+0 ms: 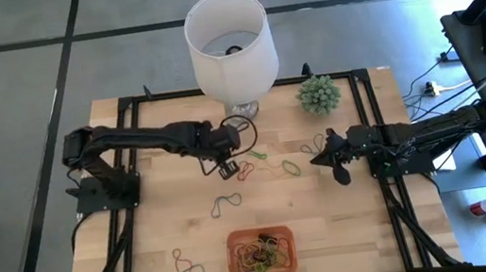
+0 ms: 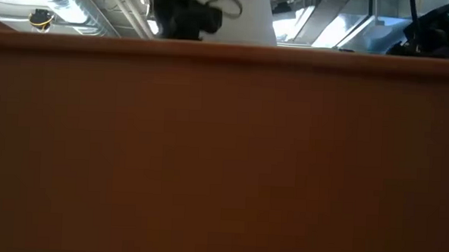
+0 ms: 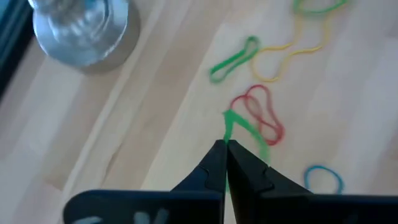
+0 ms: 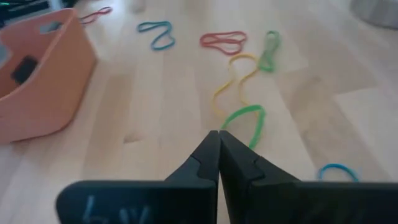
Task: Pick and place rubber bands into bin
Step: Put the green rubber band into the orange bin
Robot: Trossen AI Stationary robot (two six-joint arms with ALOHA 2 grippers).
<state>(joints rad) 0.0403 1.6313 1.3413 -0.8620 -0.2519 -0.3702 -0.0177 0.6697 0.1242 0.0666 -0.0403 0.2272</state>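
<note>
Bin wall (image 2: 223, 156), apparently, before wooden table (image 1: 161, 233).

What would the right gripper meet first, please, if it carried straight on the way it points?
Probably the green rubber band, lying just ahead of the shut right gripper; the yellow band lies beyond. Depth is uncertain.

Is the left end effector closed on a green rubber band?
Yes, the left end effector pinches a green rubber band between shut tips.

Pale wood surface (image 1: 161, 233), smooth and matt; bin (image 4: 43, 87) matt orange plastic; lamp base (image 3: 81, 28) shiny metal; bands (image 3: 258, 115) thin rubber.
</note>
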